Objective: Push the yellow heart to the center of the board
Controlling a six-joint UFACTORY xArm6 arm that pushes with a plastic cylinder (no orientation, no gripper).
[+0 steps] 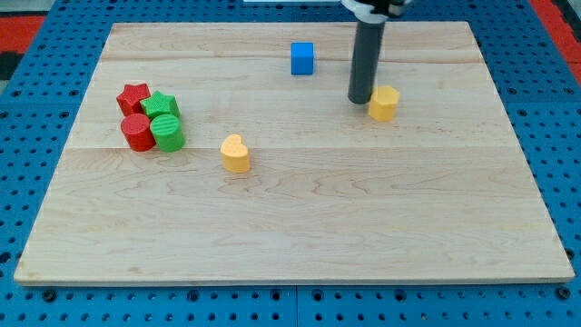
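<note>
The yellow heart [235, 153] lies on the wooden board [300, 227], left of the middle. My tip [360, 100] is the lower end of the dark rod, at the view's upper right of centre. It stands far to the right of the heart and above it in the view. The tip is right beside the left edge of a second yellow block [384, 103], which looks like a hexagon. I cannot tell whether they touch.
A blue cube [302, 57] sits near the top, left of the rod. At the left, a red star [134, 96], a green star [161, 105], a red cylinder [138, 132] and a green cylinder [167, 132] form a tight cluster.
</note>
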